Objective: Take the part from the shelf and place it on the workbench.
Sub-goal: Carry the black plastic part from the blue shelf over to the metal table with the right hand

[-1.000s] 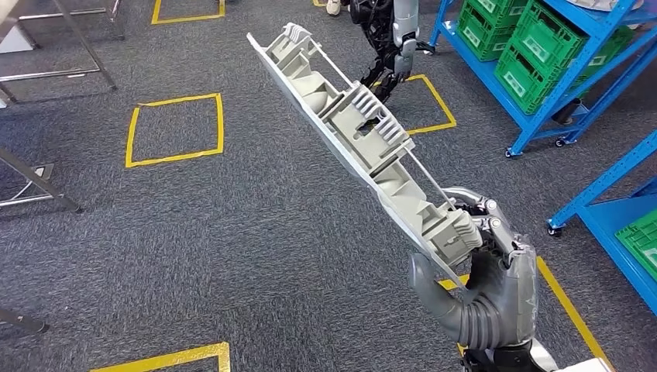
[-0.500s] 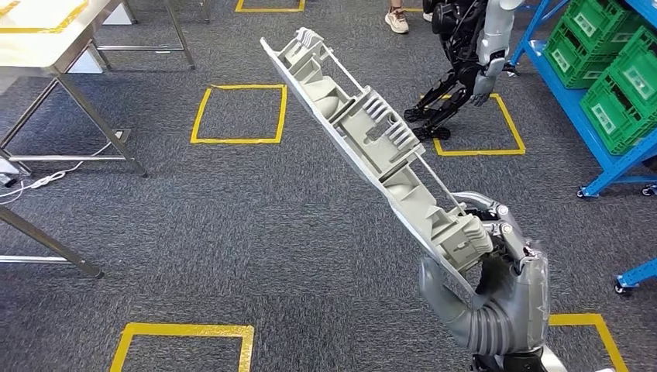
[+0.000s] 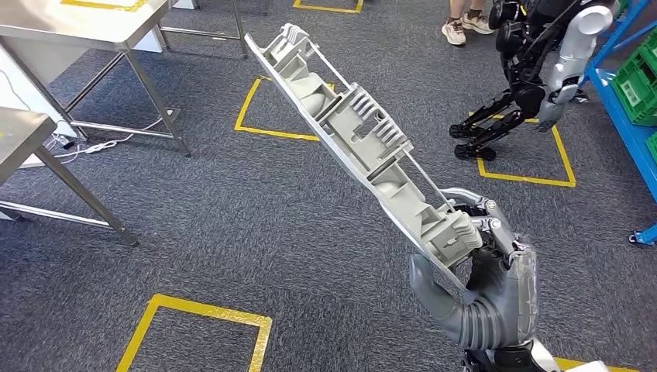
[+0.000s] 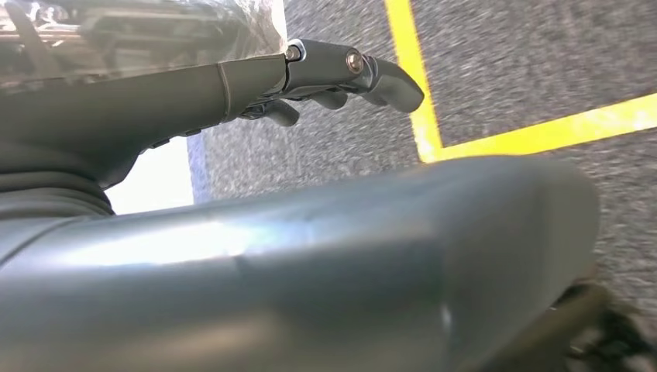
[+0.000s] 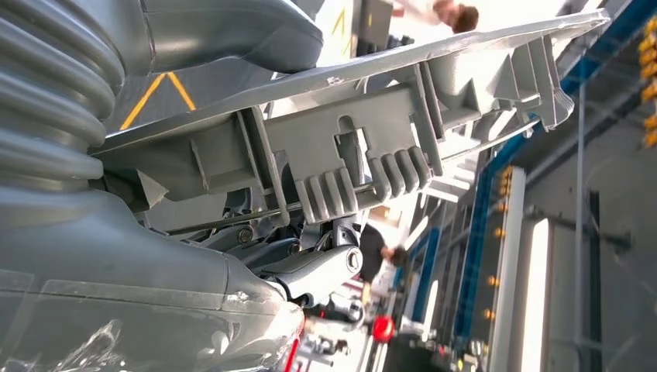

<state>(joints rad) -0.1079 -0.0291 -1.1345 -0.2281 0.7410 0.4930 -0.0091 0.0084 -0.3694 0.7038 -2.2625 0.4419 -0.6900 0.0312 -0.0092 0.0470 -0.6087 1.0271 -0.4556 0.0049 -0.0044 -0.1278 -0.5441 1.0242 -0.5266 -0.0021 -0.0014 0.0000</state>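
The right hand holds a long grey plastic part by its near end. The thumb is under the flat side and the fingers are curled over the ribbed side, so the hand is clamped on the part. The part sticks up and away from the hand, tilted, with its far end high over the grey carpet. Its open side, full of ribs and little walls, faces to the right of the hand. A thin rod runs along that side.

From the right wrist camera, the part reaches away from the hand, and the dark fingers press on it near the comb-like ribs.

In the left wrist picture, the left hand is over the carpet near a yellow tape line. Its dark fingers reach out nearly straight and lie close together, with nothing in them.

Far from the right hand, up and to the left, stand metal tables with thin legs. A white cable lies on the carpet under them. A yellow tape square is on the carpet to the left of the hand, and another one lies under the far end of the part. Beyond the hand, to the right, another robot stands on a yellow square beside a blue shelf with a green crate. A person's shoes are near that robot.
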